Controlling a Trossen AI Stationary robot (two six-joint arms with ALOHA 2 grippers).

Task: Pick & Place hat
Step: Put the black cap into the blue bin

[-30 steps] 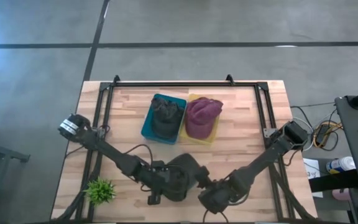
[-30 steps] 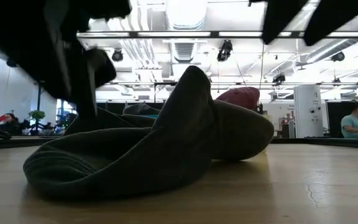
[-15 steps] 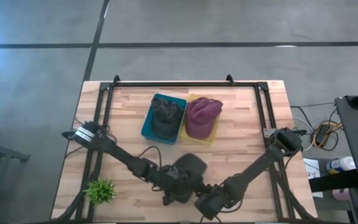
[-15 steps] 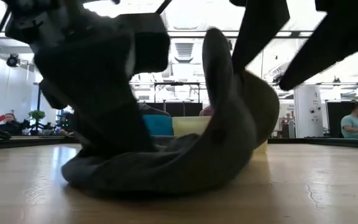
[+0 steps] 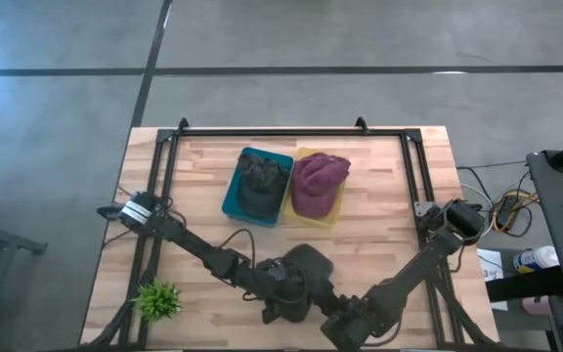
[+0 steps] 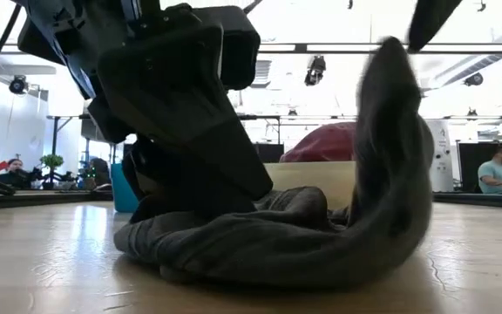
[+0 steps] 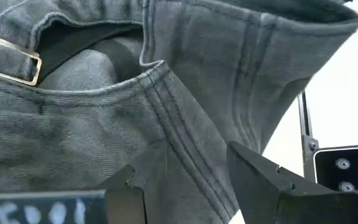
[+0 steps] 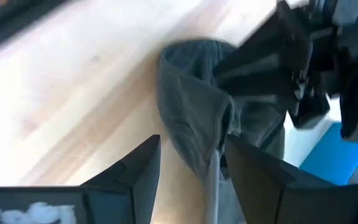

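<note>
A dark grey denim hat (image 5: 311,262) with a buckle strap (image 7: 8,59) lies crumpled near the table's near edge. Its body rests on the wood, and one end (image 6: 390,131) stands upright. My left gripper (image 5: 291,291) sits on the hat's left side, open, with hat cloth between its fingers (image 7: 188,180). My right gripper (image 5: 348,328) is open near the table's near edge, just right of the hat. In the right wrist view (image 8: 191,155) it faces the hat (image 8: 191,106). My left gripper bears on the hat from above, slanting in from the table's left. Its open fingers (image 7: 260,180) stand astride a seamed edge (image 7: 185,143) of the cloth without closing on it. The hat's body (image 6: 260,244) stays on the table beneath it.
A teal bin (image 5: 233,191) holds a dark hat and a yellow bin (image 5: 335,213) beside it holds a maroon hat (image 5: 318,181), both toward the table's far side. A small green plant (image 5: 157,300) stands near the left edge. Black frame rails (image 5: 281,130) border the table. A person (image 6: 499,170) stands in the room behind.
My left gripper has moved toward the table's right and come down onto the hat. The hat has slid a little to the right and bunched up, and its right end has turned upright. My right gripper has drawn back toward the near edge.
</note>
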